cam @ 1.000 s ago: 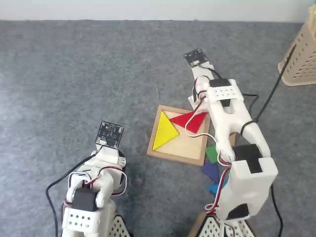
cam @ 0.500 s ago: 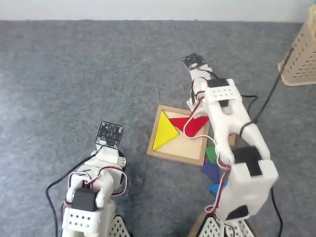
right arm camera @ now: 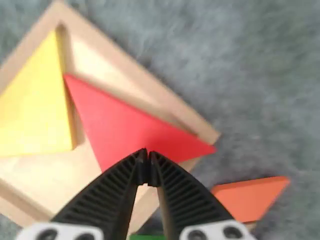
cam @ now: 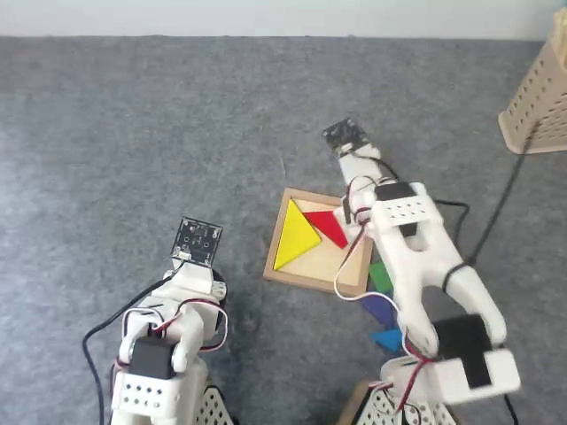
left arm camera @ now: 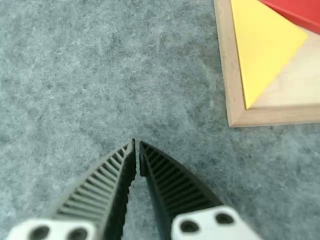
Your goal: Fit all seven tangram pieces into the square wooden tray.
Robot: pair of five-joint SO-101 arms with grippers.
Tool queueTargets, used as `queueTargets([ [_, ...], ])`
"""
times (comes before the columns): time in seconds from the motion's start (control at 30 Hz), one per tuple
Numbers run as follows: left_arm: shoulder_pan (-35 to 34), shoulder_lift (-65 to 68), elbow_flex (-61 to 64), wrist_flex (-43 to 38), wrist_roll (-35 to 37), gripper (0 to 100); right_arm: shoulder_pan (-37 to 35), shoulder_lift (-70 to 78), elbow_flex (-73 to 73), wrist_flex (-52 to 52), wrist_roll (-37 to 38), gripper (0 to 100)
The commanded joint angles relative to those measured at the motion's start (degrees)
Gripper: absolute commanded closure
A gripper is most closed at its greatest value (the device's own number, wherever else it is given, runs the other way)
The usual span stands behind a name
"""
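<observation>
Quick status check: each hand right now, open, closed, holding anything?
Left hand: closed, empty, over the carpet.
Right hand: closed, tips at the red triangle, nothing seen between them.

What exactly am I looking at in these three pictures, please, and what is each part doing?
These are two small robot arms on a grey carpeted table, each ending in a two-fingered pincer. The wide picture comes from a fixed camera looking down. The other two come from a camera on each arm's wrist, looking along its own pincer. The left pincer is shut and empty over bare carpet. The right pincer is also shut, its tips at the red triangle, gripping nothing. That triangle and a yellow triangle lie in the square wooden tray. A green piece, purple piece, blue piece and orange piece lie beside the tray.
</observation>
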Motion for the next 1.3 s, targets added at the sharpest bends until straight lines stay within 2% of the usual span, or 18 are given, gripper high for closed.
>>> queueTargets([
  [0.0, 0.35, -1.23, -1.10, 0.35, 0.44, 99, -1.89, 3.12, -3.96, 0.48, 1.41, 99.1],
  [0.2, 0.35, -1.23, -1.10, 0.35, 0.44, 99, -5.93, 9.54, -8.53, 2.33, 1.05, 99.1],
  [0.4, 0.35, -1.23, -1.10, 0.35, 0.44, 99, -5.67, 10.68, -11.78, 2.24, 0.97, 99.1],
  [0.73, 0.35, -1.23, -1.10, 0.35, 0.44, 99, 4.44, -7.69, -7.03, 2.95, -3.08, 98.9],
  [0.87, 0.35, -1.23, -1.10, 0.35, 0.44, 99, 7.78, -11.12, -7.91, 11.56, -3.25, 98.6],
  [1.0, 0.35, -1.23, -1.10, 0.35, 0.44, 99, 10.07, -6.55, -10.11, 13.85, -10.99, 90.9],
  [1.1, 0.35, -1.23, -1.10, 0.35, 0.44, 99, 10.15, 0.48, -13.10, 13.85, -12.84, 85.9],
  [1.2, 0.35, -1.23, -1.10, 0.35, 0.44, 99, 11.03, 7.69, -17.93, 14.11, -19.87, 85.1],
  [1.27, 0.35, -1.23, -1.10, 0.35, 0.44, 99, 11.91, 11.82, -21.10, 14.11, -21.98, 85.1],
])
